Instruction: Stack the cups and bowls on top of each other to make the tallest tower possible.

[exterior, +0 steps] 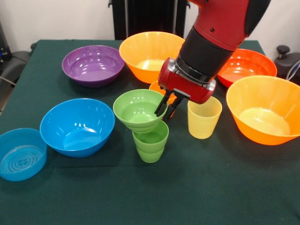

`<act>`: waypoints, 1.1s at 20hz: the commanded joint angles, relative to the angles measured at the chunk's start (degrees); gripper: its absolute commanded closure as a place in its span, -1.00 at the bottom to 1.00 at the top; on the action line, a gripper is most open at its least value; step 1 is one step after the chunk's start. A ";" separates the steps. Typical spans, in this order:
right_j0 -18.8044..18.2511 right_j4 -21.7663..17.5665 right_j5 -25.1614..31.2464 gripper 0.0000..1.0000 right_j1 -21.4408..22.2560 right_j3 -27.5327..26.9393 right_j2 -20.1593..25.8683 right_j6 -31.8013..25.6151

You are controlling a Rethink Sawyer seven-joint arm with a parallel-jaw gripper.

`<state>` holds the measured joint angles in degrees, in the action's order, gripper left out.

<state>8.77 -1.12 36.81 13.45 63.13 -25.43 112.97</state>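
A green ribbed cup (151, 142) stands upright near the table's middle. A small green bowl (138, 110) rests on its rim, offset to the left and a little tilted. My gripper (166, 109) comes down from the upper right, its two dark fingers straddling the bowl's right rim and shut on it. A pale yellow cup (204, 117) stands just right of the green cup. An orange cup (156, 86) is mostly hidden behind the gripper.
Around the centre lie a purple bowl (93, 64), a big orange bowl (149, 54), a red-orange bowl (247, 65), another big orange bowl (265, 108), a medium blue bowl (77, 125) and a small translucent blue bowl (21, 153). Dark green cloth covers the table.
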 commanded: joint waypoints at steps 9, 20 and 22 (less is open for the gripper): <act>1.01 3.61 4.39 1.00 -4.30 -5.25 3.84 10.20; -1.45 4.79 8.73 1.00 -7.30 -13.09 3.90 7.24; -1.32 4.89 8.62 1.00 -7.14 -12.86 3.84 7.31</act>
<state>8.68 2.11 38.37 9.10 54.75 -25.74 113.08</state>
